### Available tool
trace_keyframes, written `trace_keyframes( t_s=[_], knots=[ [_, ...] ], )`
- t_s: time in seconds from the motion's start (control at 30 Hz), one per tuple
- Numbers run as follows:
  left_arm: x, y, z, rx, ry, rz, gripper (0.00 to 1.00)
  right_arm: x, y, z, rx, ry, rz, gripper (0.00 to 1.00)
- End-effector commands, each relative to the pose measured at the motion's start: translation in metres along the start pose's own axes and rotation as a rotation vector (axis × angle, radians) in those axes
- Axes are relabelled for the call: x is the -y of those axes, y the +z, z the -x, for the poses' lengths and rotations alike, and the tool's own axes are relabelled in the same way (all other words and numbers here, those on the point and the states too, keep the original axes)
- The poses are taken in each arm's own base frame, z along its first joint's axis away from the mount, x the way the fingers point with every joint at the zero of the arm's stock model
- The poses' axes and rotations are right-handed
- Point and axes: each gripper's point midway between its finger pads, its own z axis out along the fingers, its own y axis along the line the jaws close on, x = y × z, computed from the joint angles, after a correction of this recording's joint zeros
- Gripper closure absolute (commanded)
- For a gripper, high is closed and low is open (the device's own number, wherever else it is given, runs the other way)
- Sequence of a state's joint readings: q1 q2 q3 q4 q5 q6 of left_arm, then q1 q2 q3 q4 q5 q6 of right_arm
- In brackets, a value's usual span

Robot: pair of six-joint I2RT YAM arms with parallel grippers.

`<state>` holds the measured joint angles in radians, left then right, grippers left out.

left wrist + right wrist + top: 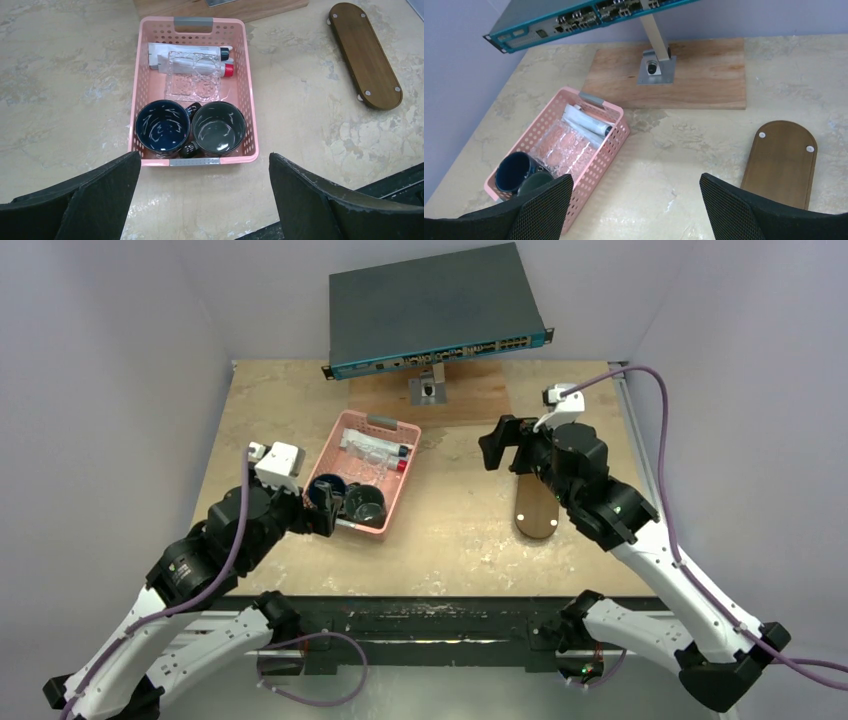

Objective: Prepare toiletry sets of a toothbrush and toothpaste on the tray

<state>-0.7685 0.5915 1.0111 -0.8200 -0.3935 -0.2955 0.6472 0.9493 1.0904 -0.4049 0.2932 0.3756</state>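
— Basket first. What's in it?

— Pink plastic basket [141, 85], centre of the left wrist view, walls punched with small holes, a grey grip at each short end. Two mugs stand upright side by side at the lower end, touching: a glossy dark blue mug [163, 126] on the left, a dark grey mug [218, 127] on the right. Both look hollow and bare inside.

— And the toiletries?

— At the upper end of the basket. Flat pale tubes [185, 50] lie crosswise, one with a black cap, one with a red cap. A clear, crinkly packet [194, 75] lies over them. What it holds is too blurred to tell.

— The tray?

— Upper right of the same view, well apart from the basket. The tray [365, 55] is dark brown wood, oblong with rounded ends, with pale round studs near each end. Nothing lies on it.

— Grippers?

— The left gripper [204, 170] is spread wide, gripping nothing, just below the basket's lower rim. The right gripper [636, 185] is equally wide and bare, above mottled beige table [674, 150] between basket and tray.

— Background?

— A flat teal-edged box [589, 15] on a metal post, fixed to a lighter wooden slab [704, 70].
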Motion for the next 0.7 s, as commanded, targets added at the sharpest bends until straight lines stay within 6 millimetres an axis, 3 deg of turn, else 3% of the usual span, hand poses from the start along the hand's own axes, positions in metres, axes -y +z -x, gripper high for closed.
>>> trace_keyframes(
  t_s=[0.0, 0.43, 0.67],
  knots=[
    [-0.006, 0.002, -0.003, -0.009, 0.004, 0.038, 0.00, 0.004, -0.009, 0.020, 0.037, -0.011, -0.032, 0.01],
    [-0.014, -0.002, -0.007, -0.003, -0.056, 0.085, 0.00, -0.008, 0.005, 0.003, -0.058, -0.087, 0.021, 0.01],
    [-0.017, -0.004, -0.007, -0.001, -0.058, 0.097, 0.00, -0.001, 0.028, -0.028, -0.173, -0.147, -0.021, 0.06]
  ],
)
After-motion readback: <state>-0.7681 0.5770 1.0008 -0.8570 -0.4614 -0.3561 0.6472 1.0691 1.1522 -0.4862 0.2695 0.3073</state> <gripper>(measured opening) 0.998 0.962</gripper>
